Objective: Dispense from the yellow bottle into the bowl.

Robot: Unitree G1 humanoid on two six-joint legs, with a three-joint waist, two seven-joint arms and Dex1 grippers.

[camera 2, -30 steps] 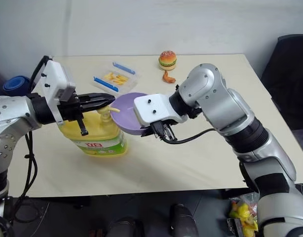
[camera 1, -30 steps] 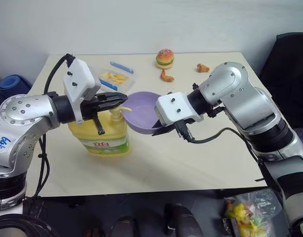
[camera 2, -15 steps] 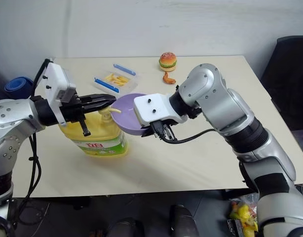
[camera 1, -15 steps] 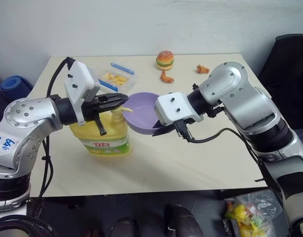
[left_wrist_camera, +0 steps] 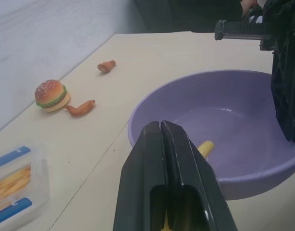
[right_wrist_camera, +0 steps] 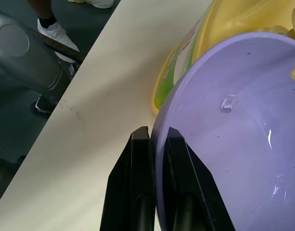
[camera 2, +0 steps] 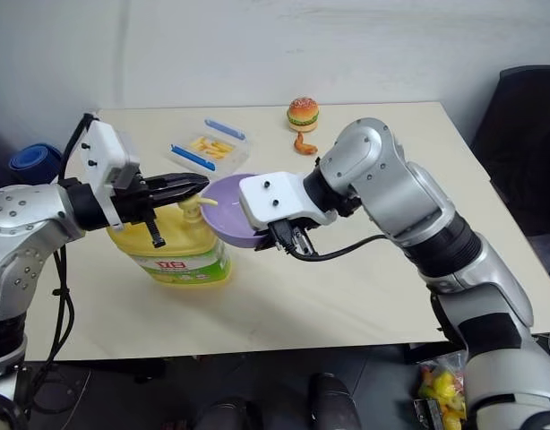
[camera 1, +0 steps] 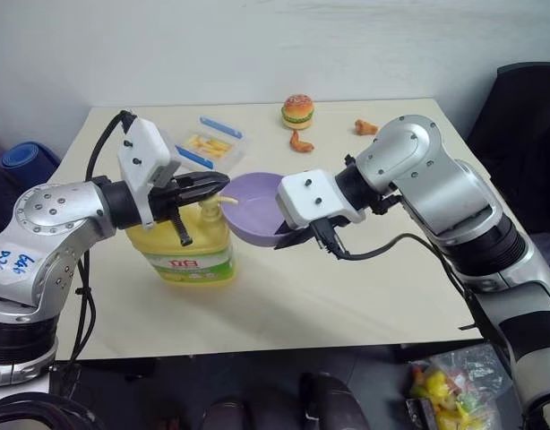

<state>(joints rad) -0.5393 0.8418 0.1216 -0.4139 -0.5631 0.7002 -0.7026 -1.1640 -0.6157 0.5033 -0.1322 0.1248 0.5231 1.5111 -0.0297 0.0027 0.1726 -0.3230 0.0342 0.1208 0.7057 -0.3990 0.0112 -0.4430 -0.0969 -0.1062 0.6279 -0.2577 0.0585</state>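
While right fingers (right_wrist_camera: 154, 139) still pinch the bowl (camera 1: 257, 202), closed left fingers (camera 1: 217, 183) stay put.

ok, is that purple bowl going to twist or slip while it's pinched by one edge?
Likely light: the right gripper holds the bowl by its rim alone. Its smooth wall could slip or pivot between the thin fingers. A droplet inside suggests slick spots. It looks rigid.
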